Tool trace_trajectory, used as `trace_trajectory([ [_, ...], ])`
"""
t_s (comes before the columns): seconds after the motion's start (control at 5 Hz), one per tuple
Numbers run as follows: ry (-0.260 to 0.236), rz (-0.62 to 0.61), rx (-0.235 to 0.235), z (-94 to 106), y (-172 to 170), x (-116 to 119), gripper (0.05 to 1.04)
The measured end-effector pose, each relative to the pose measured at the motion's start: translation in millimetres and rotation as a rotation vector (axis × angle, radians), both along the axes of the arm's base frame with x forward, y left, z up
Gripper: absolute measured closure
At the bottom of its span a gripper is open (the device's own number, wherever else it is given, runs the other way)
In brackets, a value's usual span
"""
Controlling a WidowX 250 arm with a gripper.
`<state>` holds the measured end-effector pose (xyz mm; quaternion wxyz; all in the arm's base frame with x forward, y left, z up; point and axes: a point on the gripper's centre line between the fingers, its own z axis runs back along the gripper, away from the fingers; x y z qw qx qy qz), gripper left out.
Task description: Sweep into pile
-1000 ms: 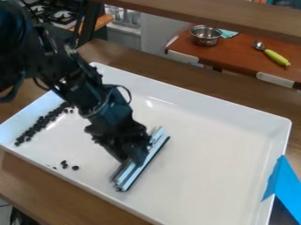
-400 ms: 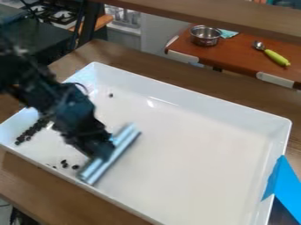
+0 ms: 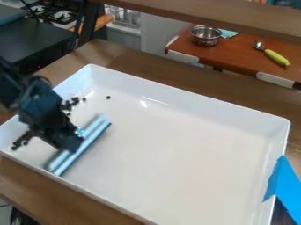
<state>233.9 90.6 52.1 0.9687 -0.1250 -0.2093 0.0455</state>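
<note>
One gripper point(image 3: 70, 143) at nine o'clock in the white tray point(image 3: 176, 154), fingers clamped on the squeegee point(image 3: 88, 143)! Dark beans point(image 3: 67, 106) bunch at ten o'clock.

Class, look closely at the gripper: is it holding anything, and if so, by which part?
Yes. The gripper holds a squeegee on its back, near the middle of its length, leaving both ends free.

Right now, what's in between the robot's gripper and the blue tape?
In the camera view, first comes the silver wiper at the gripper, then only bare floor and side wall of the white tray, up to the blue tape.
</note>
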Motion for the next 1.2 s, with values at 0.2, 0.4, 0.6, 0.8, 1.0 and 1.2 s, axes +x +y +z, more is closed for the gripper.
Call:
trace_trajectory([
  [0.2,-0.027,0.011,0.045,-3.4,19.7,-2.4,0.732],
  [0.4,-0.055,0.018,0.113,-3.5,36.1,-1.9,0.732],
  [0.6,-0.055,0.033,0.160,-1.3,55.1,-0.5,0.732],
  [0.8,-0.057,0.058,0.192,1.7,71.9,-5.4,0.732],
  [1.0,-0.062,0.055,0.145,9.1,63.1,-6.9,0.732],
  [1.2,-0.059,0.079,0.035,32.6,35.2,-1.2,0.732],
])
